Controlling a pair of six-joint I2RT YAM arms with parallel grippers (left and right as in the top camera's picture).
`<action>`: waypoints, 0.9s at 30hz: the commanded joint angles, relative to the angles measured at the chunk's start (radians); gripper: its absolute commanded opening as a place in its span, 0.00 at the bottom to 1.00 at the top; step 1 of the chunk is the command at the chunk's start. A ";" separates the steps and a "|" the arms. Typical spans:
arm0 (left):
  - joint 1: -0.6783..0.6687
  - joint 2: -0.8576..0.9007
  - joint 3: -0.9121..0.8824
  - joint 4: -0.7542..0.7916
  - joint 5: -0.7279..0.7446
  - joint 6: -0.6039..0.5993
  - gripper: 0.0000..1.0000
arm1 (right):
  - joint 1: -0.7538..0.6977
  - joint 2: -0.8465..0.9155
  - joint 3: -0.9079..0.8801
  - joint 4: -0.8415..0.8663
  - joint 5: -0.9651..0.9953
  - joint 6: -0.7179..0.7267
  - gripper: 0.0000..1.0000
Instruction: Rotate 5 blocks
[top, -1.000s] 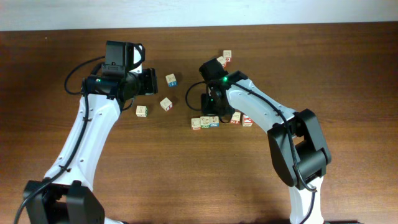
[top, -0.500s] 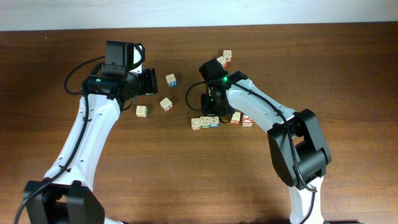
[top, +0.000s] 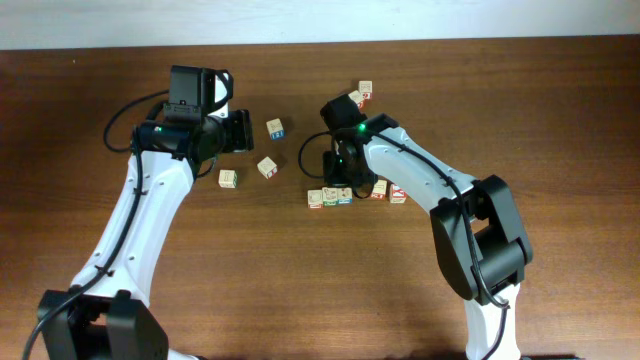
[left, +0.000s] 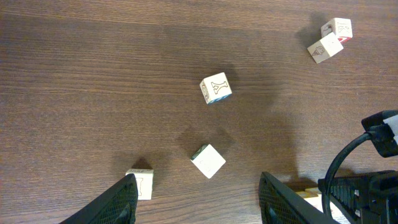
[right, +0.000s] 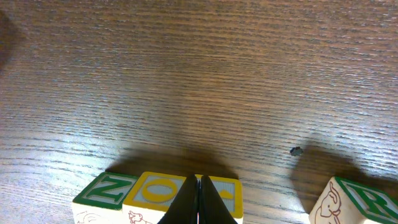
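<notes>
We see the right pincer shut tight, its tips touching the top of a yellow block with a round letter we cannot fully read. A green N block sits touching it. An R block with an elephant stands a little apart. These blocks make a row in the middle of the desk. The left pincer is open and holds nothing. Three loose blocks lie left of the row.
</notes>
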 joint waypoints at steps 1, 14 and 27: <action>-0.003 0.011 0.013 -0.003 -0.014 0.002 0.61 | -0.001 0.019 0.019 0.001 -0.003 -0.002 0.04; -0.003 0.011 0.013 -0.002 -0.014 0.002 0.61 | -0.087 0.018 0.250 -0.144 -0.032 -0.049 0.19; -0.003 0.011 0.013 0.010 -0.015 0.002 0.61 | -0.268 0.023 0.284 -0.441 -0.028 -0.090 0.04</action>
